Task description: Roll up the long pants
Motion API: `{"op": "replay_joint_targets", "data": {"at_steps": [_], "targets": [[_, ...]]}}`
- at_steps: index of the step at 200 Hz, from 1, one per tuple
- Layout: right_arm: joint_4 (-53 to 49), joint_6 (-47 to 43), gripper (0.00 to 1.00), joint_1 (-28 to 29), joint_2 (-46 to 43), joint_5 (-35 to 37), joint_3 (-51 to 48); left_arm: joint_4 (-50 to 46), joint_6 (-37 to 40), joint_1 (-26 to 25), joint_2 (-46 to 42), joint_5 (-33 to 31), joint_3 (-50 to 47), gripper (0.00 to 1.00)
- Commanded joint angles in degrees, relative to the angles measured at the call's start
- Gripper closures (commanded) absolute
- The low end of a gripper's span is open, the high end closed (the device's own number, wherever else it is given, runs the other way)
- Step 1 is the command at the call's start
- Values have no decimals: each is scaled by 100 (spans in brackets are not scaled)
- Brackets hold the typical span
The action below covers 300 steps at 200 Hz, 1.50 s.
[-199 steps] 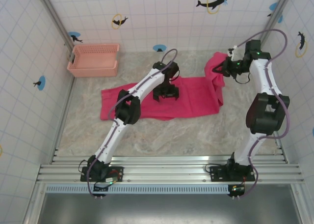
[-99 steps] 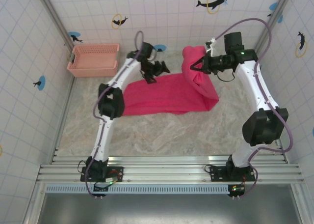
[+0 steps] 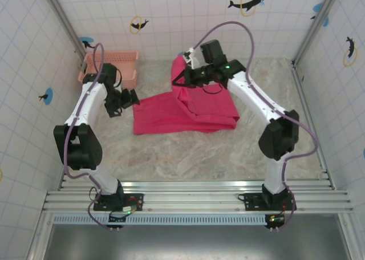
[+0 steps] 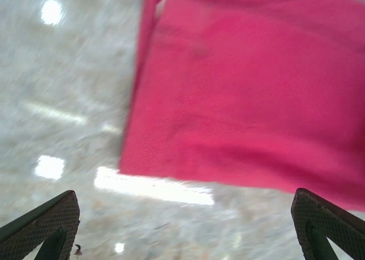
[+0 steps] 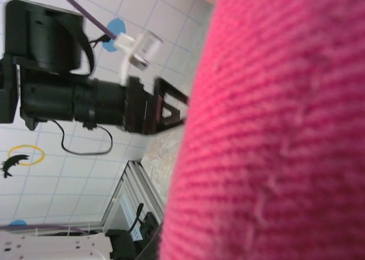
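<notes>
While the right gripper (image 3: 181, 81) holds one end of the long pants (image 3: 194, 113) clenched and raised at upper centre of the top view, the rest of the cloth lies flat on the table (image 3: 188, 151) as a folded band across the middle. The left gripper (image 3: 124, 99) hovers just left of the band's free edge, near it but apart, in front of the pale pink lattice basket (image 3: 125, 60) at upper left.

Judgement: the step in hand is the first turn of the roll, with the lifted end due to go over the flat part. The next move calls for laying that end onto the band and tucking it tight, while the left arm pins the far edge so the band cannot slide.

Left wrist view: the left gripper (image 4: 182, 231) is released, its fingertips (image 4: 45, 220) wide apart at the bottom corners with nothing between them. The long pants (image 4: 251, 94) fill the upper right: fine twill, matte, soft, with a straight edge. The table (image 4: 68, 72) is glossy grey marble with lamp glare. The frame is blurred.

Right wrist view: the long pants (image 5: 274, 129) sit very close to the lens across the right half, a coarse ribbed weave with fuzzy fibres. At left is a dark arm body (image 5: 63, 94) with a purple cable.
</notes>
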Motion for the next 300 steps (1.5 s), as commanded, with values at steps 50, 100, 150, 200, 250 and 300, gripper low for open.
{"op": "replay_joint_targets", "data": {"at_steps": [50, 100, 150, 200, 250, 300], "targets": [[121, 127, 89, 967, 2807, -34, 1947, -652, 956, -7, 148, -467, -304, 3], [-574, -113, 46, 1028, 3356, -116, 2728, -811, 1235, 13, 368, -782, -264, 3], [-1503, -679, 40, 165, 2137, 262, 2702, -785, 1468, 67, 591, -1112, -207, 2], [-2559, -1818, 40, -1246, 709, 1027, 815, -617, 1433, 47, 509, -888, -212, 3], [-2665, -2586, 40, -2030, 425, 1571, -831, -438, 1263, -210, 752, -558, -346, 2], [-2717, -2961, 40, -2104, 908, 2431, -858, -677, 924, -892, 949, -799, 89, 3]]}}
